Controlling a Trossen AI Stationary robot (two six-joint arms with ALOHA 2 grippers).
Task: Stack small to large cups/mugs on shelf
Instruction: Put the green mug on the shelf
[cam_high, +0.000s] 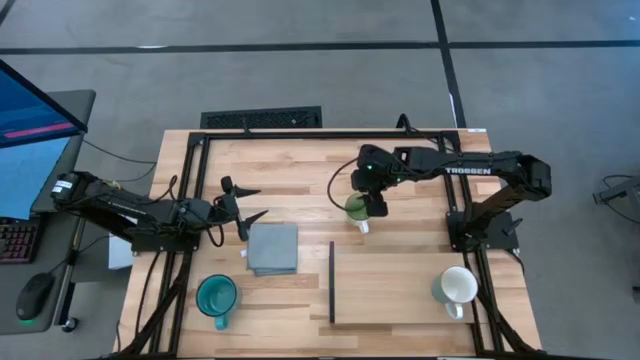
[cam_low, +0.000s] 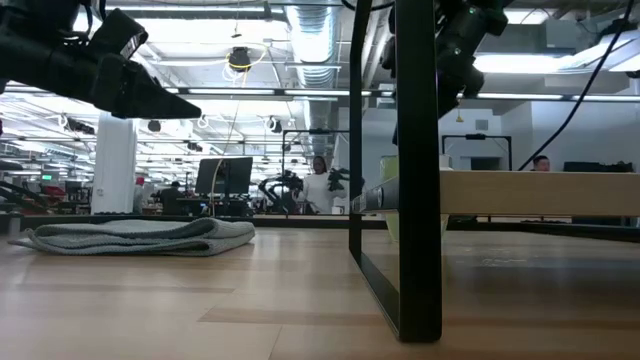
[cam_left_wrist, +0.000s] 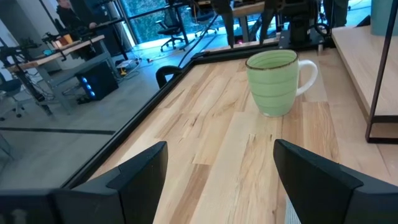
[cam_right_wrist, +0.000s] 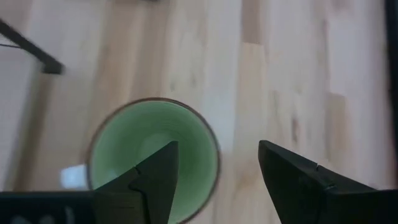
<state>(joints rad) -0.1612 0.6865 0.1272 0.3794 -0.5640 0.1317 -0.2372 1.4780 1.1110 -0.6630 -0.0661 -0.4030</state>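
The light green mug stands upright on the table, just right of centre, and also shows in the left wrist view. My right gripper is open above it. In the right wrist view one finger is over the mug's mouth and one is outside the rim. The low view shows this gripper well above the mug. The teal mug stands near the front left. The white mug stands at the right end of the shelf. My left gripper is open and empty above the table.
A folded grey cloth lies just near of my left gripper and shows in the low view. The shelf's black strip faces the cloth, and its black leg stands upright. A black frame rail runs along the table's far edge.
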